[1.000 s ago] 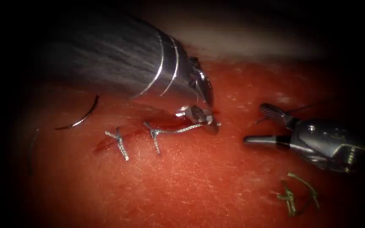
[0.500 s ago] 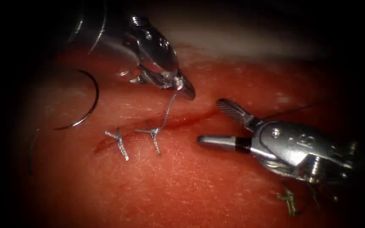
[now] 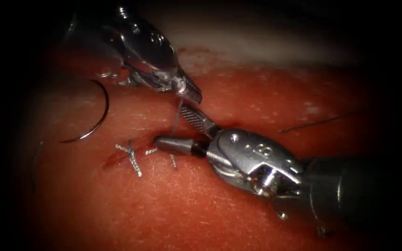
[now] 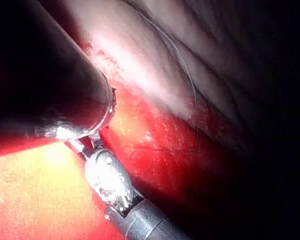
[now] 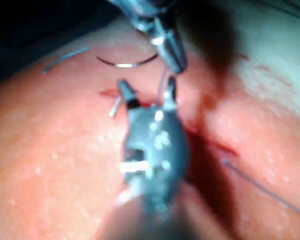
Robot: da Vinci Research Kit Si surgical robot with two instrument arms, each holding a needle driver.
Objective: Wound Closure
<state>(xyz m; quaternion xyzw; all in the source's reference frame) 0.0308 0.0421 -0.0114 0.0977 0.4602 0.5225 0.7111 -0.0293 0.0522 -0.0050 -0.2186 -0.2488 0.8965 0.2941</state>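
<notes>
My left tool hangs above the cut, its jaws shut on the thread. That thread runs straight down to the second knot. My right tool comes in from the right with jaws open, one on each side of this thread just above the knot. In the right wrist view the right tool stands open below the left tool. The curved needle lies free on the tissue, left of the cut, held by neither tool. A finished stitch crosses the cut's left end.
A loose strand of thread lies on the tissue at the right, and the same loose strand shows in the right wrist view. The pale edge of the tissue runs along the back. The needle also shows in the right wrist view.
My left tool has lifted up and to the left, pulling the thread tail upright from the second knot. My right tool has moved left, its open jaws now around that thread.
</notes>
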